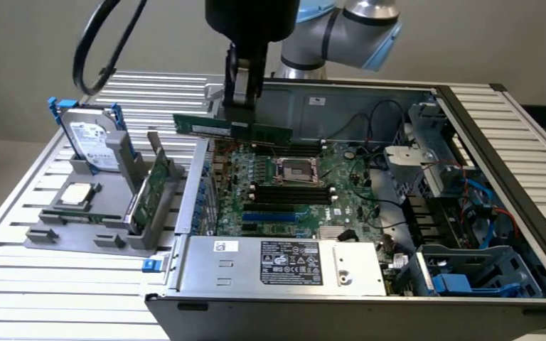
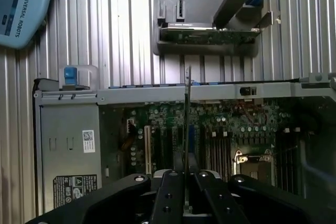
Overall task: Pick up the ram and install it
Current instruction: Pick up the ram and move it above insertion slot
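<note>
Over the open grey metal computer case [image 1: 368, 284], clear of the long black plastic motherboard slots [image 1: 292, 190], the thin green ram stick [image 1: 202, 126] is held clamped in the black gripper [image 1: 241, 108]. Misalignment or tilt could jam its edge against a slot wall. Its long axis is kept level, roughly along the slots, contact edge down.

- arm [image 1: 368, 32]: silver-grey rounded joints, light-blue end caps
- teach pendant: printed "UNIVERSAL ROBOTS"
- gripper [image 2: 185, 177]: matte black; fingers [image 2: 167, 198] dotted with small screws
- cable [image 1: 91, 50]: thick, black, looped
</note>
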`<act>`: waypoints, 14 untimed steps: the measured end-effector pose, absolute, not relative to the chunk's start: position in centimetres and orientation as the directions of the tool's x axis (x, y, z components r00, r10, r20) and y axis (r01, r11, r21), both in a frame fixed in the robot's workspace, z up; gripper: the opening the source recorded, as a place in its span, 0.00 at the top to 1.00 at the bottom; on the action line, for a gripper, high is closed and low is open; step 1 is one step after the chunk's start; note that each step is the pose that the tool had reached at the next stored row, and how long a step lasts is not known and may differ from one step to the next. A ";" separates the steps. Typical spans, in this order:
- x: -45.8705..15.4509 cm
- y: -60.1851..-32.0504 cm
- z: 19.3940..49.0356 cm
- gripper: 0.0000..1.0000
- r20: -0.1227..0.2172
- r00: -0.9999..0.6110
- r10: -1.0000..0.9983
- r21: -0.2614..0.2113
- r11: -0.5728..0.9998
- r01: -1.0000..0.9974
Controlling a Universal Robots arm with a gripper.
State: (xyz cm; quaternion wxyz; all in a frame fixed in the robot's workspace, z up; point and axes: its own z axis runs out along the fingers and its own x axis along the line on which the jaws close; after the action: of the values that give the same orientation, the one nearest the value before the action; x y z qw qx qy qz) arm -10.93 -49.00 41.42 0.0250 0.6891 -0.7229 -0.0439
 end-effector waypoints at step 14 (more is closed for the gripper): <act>-4.9 -47.3 39.5 0.86 -0.024 -0.049 -0.999 0.098 0.046 -0.994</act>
State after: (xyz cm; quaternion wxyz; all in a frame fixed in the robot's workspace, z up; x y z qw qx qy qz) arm -4.90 -47.33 39.45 0.0250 0.6892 -0.7228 -0.0439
